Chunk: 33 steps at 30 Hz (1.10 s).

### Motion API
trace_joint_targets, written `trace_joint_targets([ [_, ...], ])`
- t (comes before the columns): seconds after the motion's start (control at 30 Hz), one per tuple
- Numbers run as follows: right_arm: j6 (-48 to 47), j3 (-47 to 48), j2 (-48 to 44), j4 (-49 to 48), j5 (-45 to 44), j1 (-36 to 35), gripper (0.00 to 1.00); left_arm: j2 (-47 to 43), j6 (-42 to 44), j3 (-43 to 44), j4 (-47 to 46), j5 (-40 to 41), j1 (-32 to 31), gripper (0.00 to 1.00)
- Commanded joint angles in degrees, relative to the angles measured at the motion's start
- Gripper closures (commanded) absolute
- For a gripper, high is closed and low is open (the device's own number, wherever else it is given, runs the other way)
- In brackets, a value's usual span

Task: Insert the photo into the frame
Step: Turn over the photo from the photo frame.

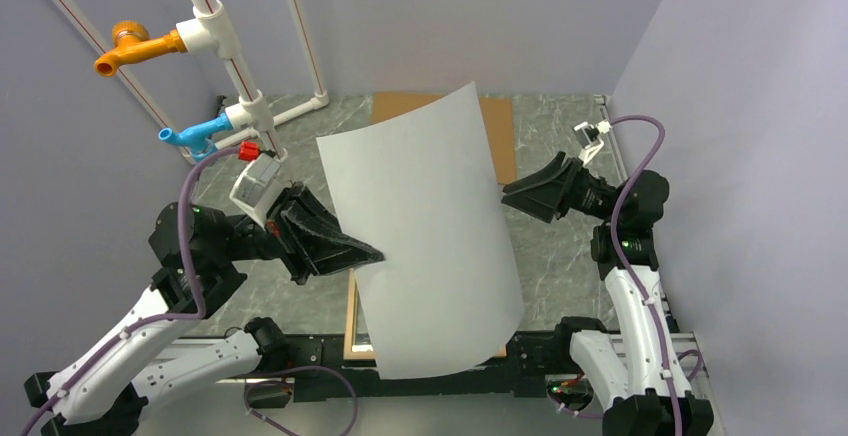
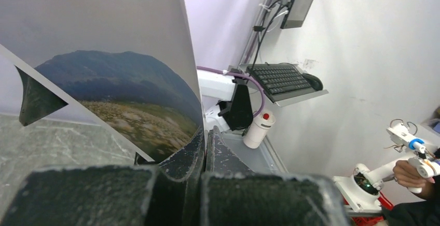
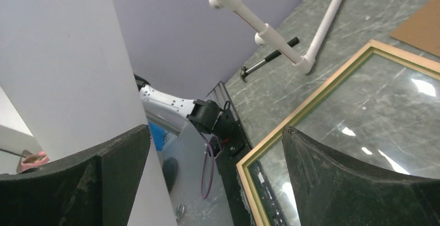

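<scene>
The photo (image 1: 425,236) hangs curved in the air above the table, its plain white back towards the top view. My left gripper (image 1: 370,254) is shut on its left edge. In the left wrist view the meadow and hills of the photo (image 2: 119,96) show, with the edge pinched in my left gripper (image 2: 206,135). My right gripper (image 1: 508,196) stands open at the photo's right edge. In the right wrist view that edge (image 3: 67,60) lies along one finger (image 3: 119,174), with the jaws of my right gripper (image 3: 217,130) wide apart. The frame (image 3: 306,109) lies flat below, glass up, mostly hidden in the top view (image 1: 351,321).
A brown backing board (image 1: 500,131) lies flat at the back of the table. A white pipe rack (image 1: 245,106) with orange and blue fittings stands at the back left. A hammer (image 3: 270,57) lies near the pipe's foot. Walls close in the left, back and right.
</scene>
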<state>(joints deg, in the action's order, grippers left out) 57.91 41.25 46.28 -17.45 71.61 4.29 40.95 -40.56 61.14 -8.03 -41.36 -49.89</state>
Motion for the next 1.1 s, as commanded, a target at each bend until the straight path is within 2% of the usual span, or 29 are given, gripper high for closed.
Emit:
trace_joint_targets([
  [0.0,7.21,1.20,-0.74,-12.04,4.21,-0.07,0.01,-1.22,-1.64,1.19,-6.70,-3.04,0.17,1.00],
  [0.1,20.60,-1.50,-0.18,-28.58,4.87,-0.06,0.01,-1.05,-1.81,0.34,-7.26,-2.79,0.22,1.00],
  [0.3,55.75,-1.83,6.06,-75.92,3.37,-0.15,0.01,-1.46,1.11,-1.98,-3.40,1.14,0.17,1.00],
  [0.37,61.82,-0.72,7.93,-80.69,3.40,-0.36,0.01,-1.57,1.36,-3.07,-3.57,1.96,0.23,1.00],
  [0.47,60.71,-0.38,7.57,-79.28,4.80,-0.43,0.01,-1.40,1.77,-4.18,-3.30,3.00,0.19,1.00],
  [0.67,54.04,-0.53,4.96,-69.84,5.36,-0.43,0.02,-2.94,3.66,-5.12,1.54,8.49,0.21,1.00],
  [0.8,45.27,-0.24,2.05,-56.44,5.90,-0.43,0.12,-5.51,5.22,-5.91,6.62,16.33,0.19,1.00],
  [0.9,35.79,0.61,-0.83,-42.75,6.08,-0.40,0.21,-7.87,5.52,-6.97,10.10,23.01,0.18,1.00],
  [1.07,15.21,5.17,-4.70,-15.40,6.01,-0.55,0.23,-10.25,5.21,-8.40,13.65,30.21,0.17,1.00],
])
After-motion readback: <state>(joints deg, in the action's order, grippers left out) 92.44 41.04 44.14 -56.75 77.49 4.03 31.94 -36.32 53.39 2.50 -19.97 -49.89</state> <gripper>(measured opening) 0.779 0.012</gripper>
